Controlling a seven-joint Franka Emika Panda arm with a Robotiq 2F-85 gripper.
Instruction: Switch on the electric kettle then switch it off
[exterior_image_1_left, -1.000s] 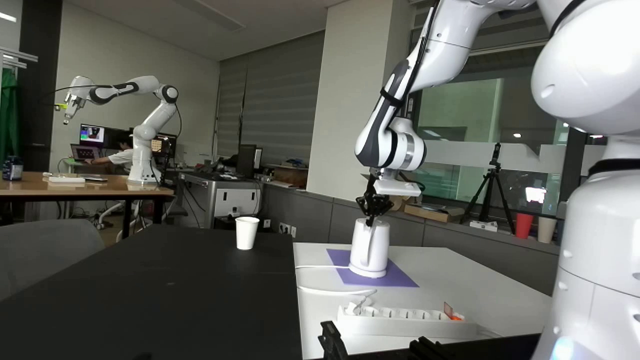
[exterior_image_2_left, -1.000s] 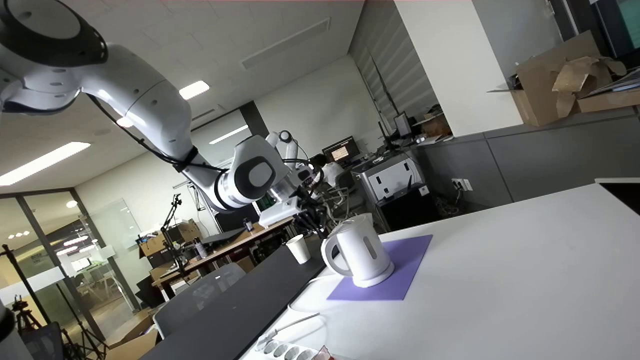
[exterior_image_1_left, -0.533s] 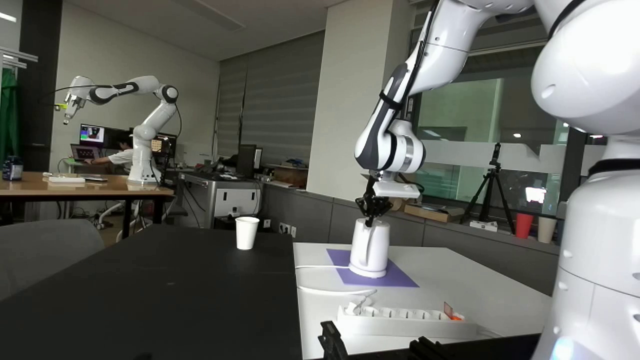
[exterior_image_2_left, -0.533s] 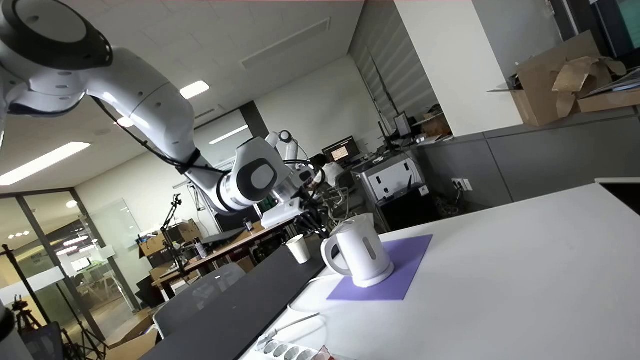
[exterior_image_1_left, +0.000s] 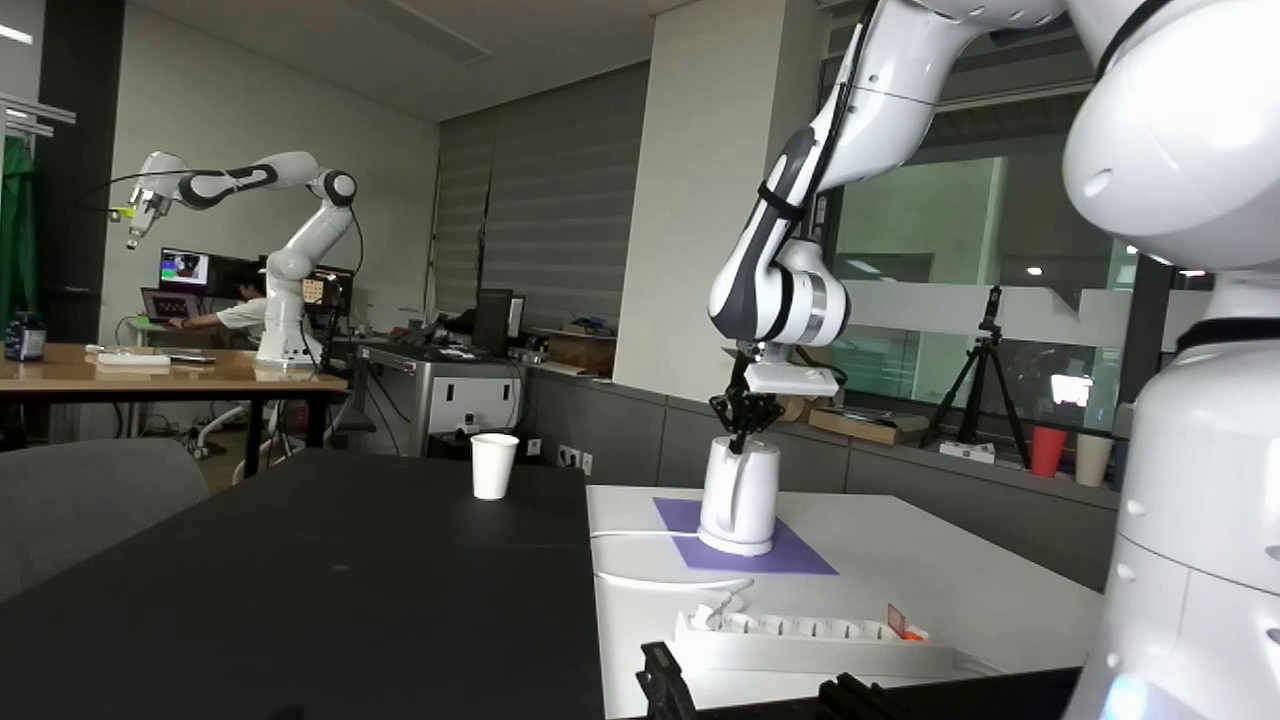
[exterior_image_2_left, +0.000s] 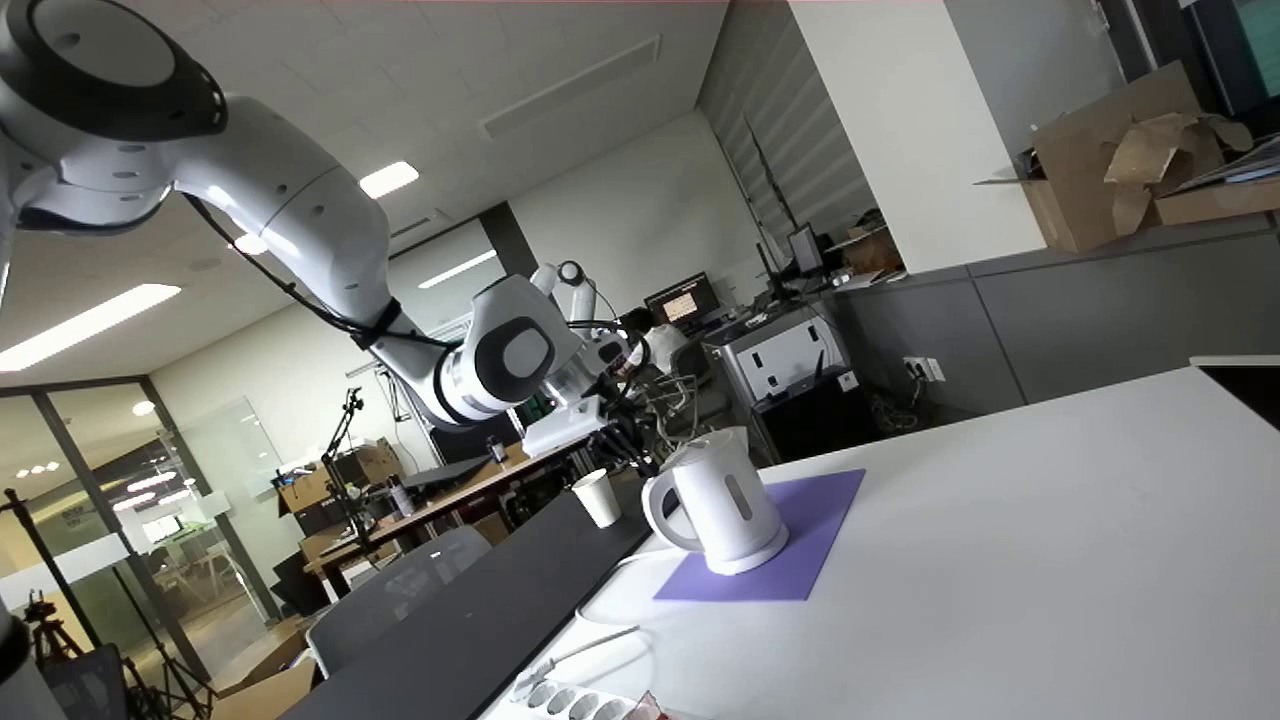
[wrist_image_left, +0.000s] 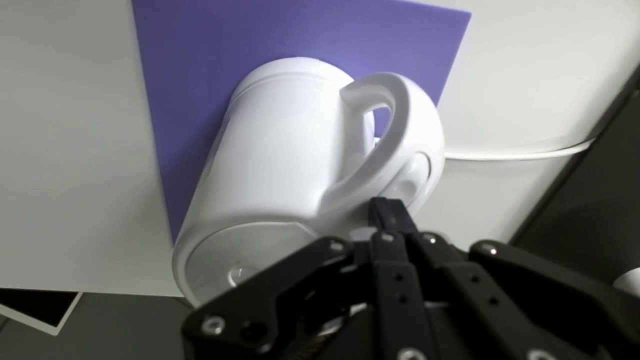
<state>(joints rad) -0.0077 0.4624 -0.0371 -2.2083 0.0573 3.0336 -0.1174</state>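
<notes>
The white electric kettle (exterior_image_1_left: 752, 490) stands upright on a purple sheet in both exterior views (exterior_image_2_left: 728, 515). In the wrist view the kettle (wrist_image_left: 270, 150) shows from above, its handle toward the right. An oval switch (wrist_image_left: 411, 180) with a round dimple sits on the upper part of the handle. My gripper (wrist_image_left: 389, 202) is shut with its fingertips together and nothing between them. The fingertips are at the top of the handle, beside the lower end of the switch; whether they touch cannot be told. The gripper is above the kettle in both exterior views (exterior_image_1_left: 738, 446) (exterior_image_2_left: 648, 466).
The purple sheet (exterior_image_1_left: 800, 558) lies on a white table (exterior_image_2_left: 960, 560). A white power strip (exterior_image_1_left: 815, 645) with a plugged-in cable lies near the robot base. A white paper cup (exterior_image_1_left: 493, 466) stands on the adjoining black table (exterior_image_1_left: 350, 560). A white cord (wrist_image_left: 515, 156) runs from the kettle.
Over the first half second the arm sank very slightly, the gripper staying over the kettle handle. Since then nothing visibly moved. The kettle has not moved.
</notes>
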